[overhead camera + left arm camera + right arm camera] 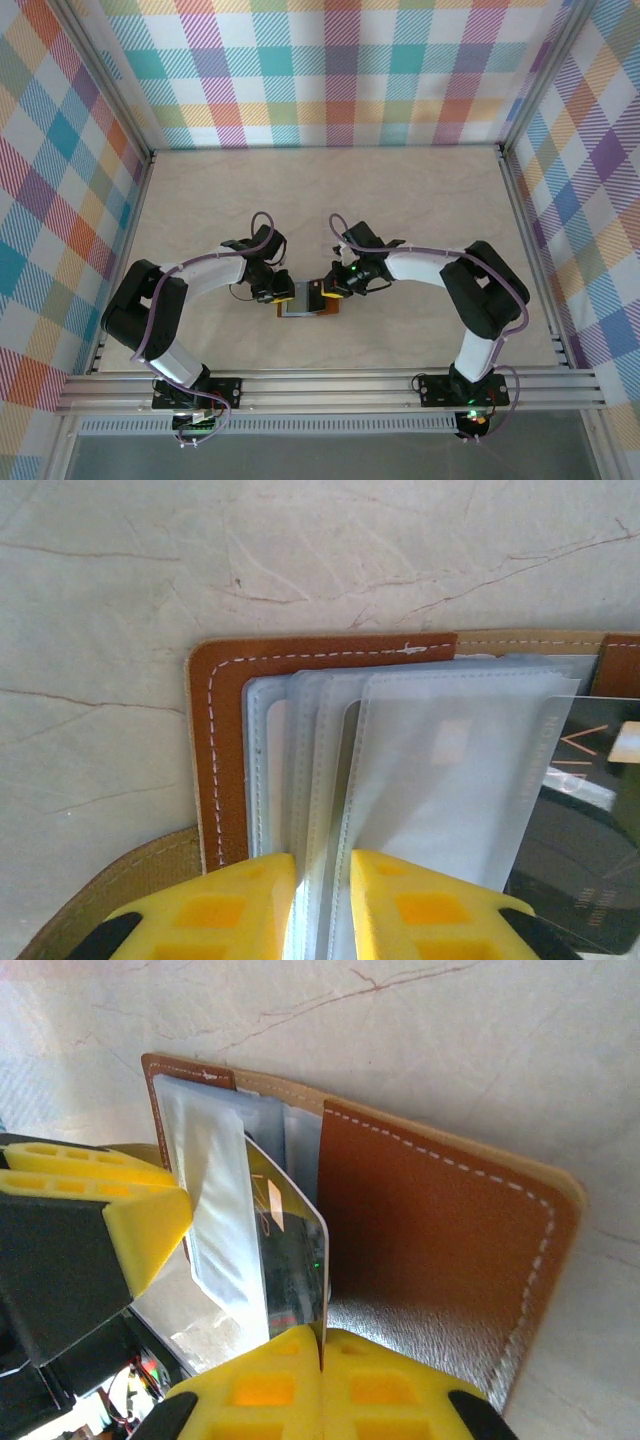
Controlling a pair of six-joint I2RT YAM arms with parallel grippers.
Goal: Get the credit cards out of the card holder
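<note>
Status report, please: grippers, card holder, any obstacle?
Left gripper partly open at plastic pockets of card holder. Right gripper shut on dark card, partly out. Nothing blocking.

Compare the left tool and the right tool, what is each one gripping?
The left tool is partly open over the clear plastic sleeves, while the right tool pinches the dark card by its edge. The left tool's yellow pads keep a clear gap; the right tool's pads meet nearly flush. Both are over the open brown card holder.

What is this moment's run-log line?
step: card extraction | left end effector: partly open at card holder sleeves | right end effector: shut on dark card | card: partly out
</note>
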